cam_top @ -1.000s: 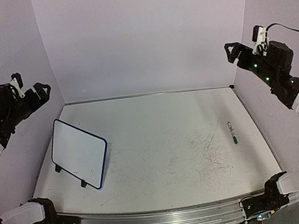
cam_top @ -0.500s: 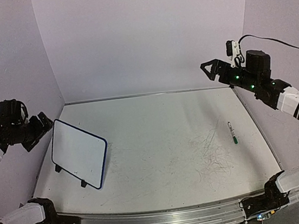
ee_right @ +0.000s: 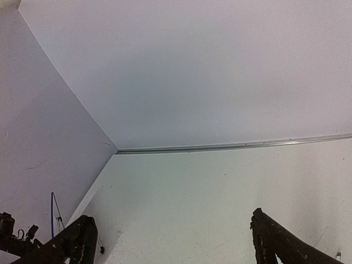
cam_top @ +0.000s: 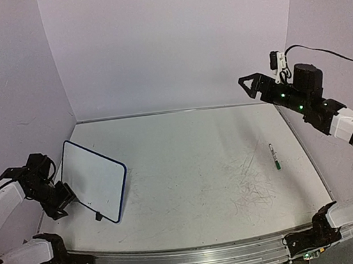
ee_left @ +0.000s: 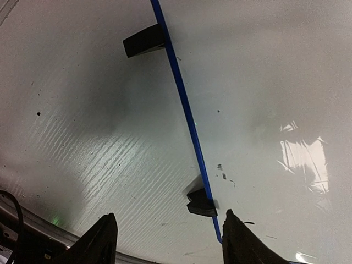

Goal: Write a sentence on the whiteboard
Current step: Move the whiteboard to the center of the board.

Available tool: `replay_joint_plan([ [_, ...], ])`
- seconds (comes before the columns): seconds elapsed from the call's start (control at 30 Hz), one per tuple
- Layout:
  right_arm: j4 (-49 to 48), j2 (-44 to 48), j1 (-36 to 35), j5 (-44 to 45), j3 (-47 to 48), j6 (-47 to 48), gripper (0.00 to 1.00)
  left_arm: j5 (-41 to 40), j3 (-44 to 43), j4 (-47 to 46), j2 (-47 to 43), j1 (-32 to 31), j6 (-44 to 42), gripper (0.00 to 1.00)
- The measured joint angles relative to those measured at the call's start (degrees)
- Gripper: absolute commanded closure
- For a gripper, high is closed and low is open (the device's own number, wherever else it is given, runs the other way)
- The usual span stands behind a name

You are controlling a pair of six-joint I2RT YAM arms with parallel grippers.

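Desk (cam_top: pixel 184 144) was mostly bare, with the whiteboard (cam_top: pixel 92 178) propped on its feet at the left side, face blank. Left gripper (cam_top: pixel 63 202) sat low at the board's near-left corner, fingers apart and clamped on nothing. In the wrist view the blue rim (ee_left: pixel 187 110) looked like it ran just inside one finger, but that's hard to be sure of. Right gripper (cam_top: pixel 247 85) hung wide open at the back right, well apart from the green marker (cam_top: pixel 274 156). I'd square the left fingers over the rim beside the foot (ee_left: pixel 201 202) and close gently, so the board doesn't skid or tip.
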State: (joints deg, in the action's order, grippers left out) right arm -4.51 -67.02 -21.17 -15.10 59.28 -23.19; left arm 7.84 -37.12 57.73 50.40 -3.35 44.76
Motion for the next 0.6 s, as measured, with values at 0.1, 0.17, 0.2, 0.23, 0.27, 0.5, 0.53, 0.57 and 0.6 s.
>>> replay_joint_plan([
  [0.1, -0.7, -0.3, 0.0, -0.6, -0.7, -0.5, 0.02, 0.0, 0.8, -1.8, 2.2, -0.7, 0.5, 0.54],
  [0.17, -1.7, -0.8, 0.0, -1.0, -1.0, -0.9, 0.02, 0.2, 1.9, -3.5, 3.2, -1.8, 1.6, 0.57],
  [0.2, -2.0, -1.1, 0.0, -1.2, -1.1, -1.1, 0.02, 0.3, 2.6, -4.5, 3.4, -2.7, 2.2, 0.59],
  [0.23, -2.4, -1.5, 0.0, -1.4, -1.1, -1.2, 0.02, 0.4, 3.4, -5.3, 3.6, -3.5, 2.7, 0.61],
  [0.27, -2.7, -2.0, -0.1, -1.6, -1.2, -1.4, 0.02, 0.5, 4.1, -6.0, 3.8, -4.5, 3.4, 0.64],
  [0.5, -4.8, -5.1, -1.4, -2.7, -1.6, -2.5, 0.02, -1.7, 6.6, -8.9, 5.9, -11.1, 8.5, 0.71],
  [0.53, -5.0, -5.3, -1.7, -2.8, -1.9, -2.5, 0.02, -2.0, 6.9, -9.3, 5.9, -11.2, 9.0, 0.72],
  [0.57, -5.3, -5.5, -2.0, -2.9, -2.1, -2.6, 0.02, -2.3, 7.1, -9.8, 5.9, -11.2, 9.5, 0.74],
  [0.6, -5.4, -5.7, -2.2, -3.0, -2.2, -2.6, 0.02, -2.4, 7.4, -10.5, 6.1, -11.2, 10.0, 0.75],
])
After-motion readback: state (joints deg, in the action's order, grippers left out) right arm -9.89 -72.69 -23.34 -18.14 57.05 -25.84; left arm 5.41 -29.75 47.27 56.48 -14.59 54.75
